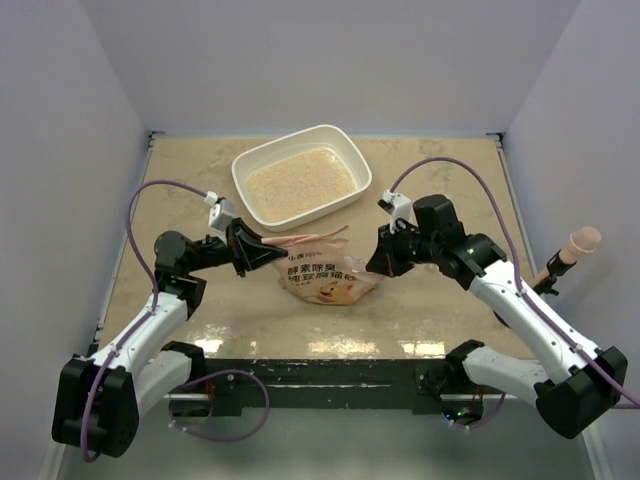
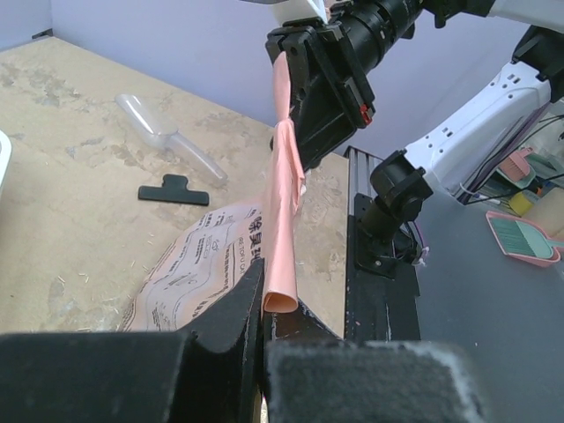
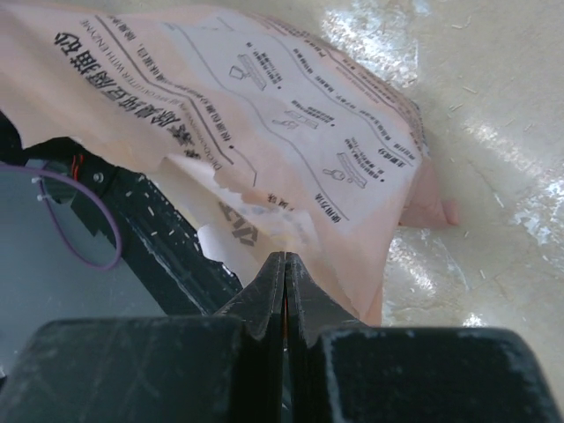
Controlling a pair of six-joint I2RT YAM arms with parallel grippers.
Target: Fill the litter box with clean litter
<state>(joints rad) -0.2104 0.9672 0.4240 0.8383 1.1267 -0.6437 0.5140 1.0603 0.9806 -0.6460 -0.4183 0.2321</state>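
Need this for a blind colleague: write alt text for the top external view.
An orange-pink printed bag lies on a beige table, gripped from either side by the left claw and the right claw, both shut on it. Behind the bag sits a white litter box holding pale litter.

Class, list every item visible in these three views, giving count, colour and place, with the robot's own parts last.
litter box: one, white, far centre of table
clean litter: one layer, pale beige, inside the litter box
bag: one, orange-pink with print, on table between the grippers
scoop: one, clear, on table, in the left wrist view
clip: one, black, beside scoop
table: one, mottled beige
left gripper: one, black, shut on bag
right gripper: one, black, shut on bag
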